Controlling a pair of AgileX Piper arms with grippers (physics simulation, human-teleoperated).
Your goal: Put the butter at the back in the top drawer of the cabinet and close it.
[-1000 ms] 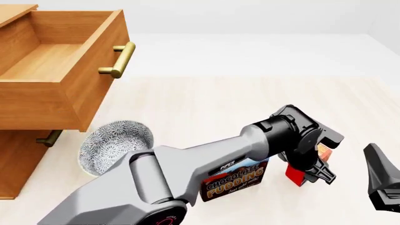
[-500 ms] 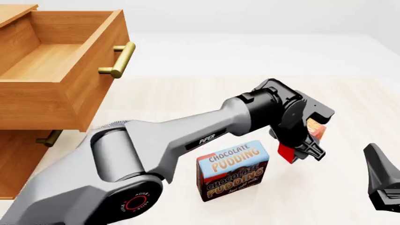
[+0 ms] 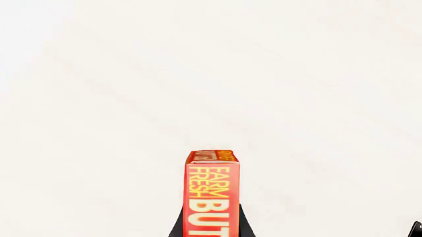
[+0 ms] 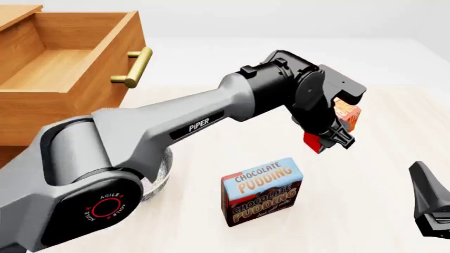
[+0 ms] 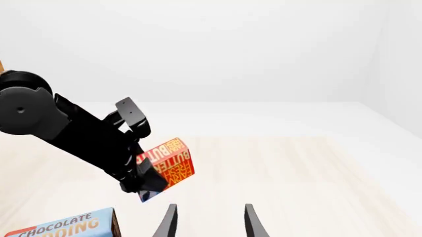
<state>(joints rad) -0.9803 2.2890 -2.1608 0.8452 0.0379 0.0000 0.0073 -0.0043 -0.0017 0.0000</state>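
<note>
1. Cabinet (image 4: 28,158) at far left of desk (image 4: 232,113); top drawer (image 4: 67,79) pulled fully out, interior bare as far as visible, brass handle (image 4: 134,67) facing the workspace.
2. Left arm stretched across the desk from lower left, left hand (image 4: 330,126) raised well above the surface, clamped on the butter (image 4: 346,117). Wrist view confirms: butter (image 3: 212,192) pinched between the fingers, "FARM FRESH" face showing.
3. Right hand (image 5: 207,219) idle at lower right, fingers parted, nothing between them.
4. Chocolate pudding box (image 4: 262,191) upright on the desk, below and left of the carried butter, clear of it. Bowl (image 4: 158,174) mostly hidden behind the left arm.
5. Step in hand, judged: carry to drawer. Keep height above the drawer's front panel and handle, swing left, descend only once over the drawer floor, release low, well inside. Then push front panel shut.
</note>
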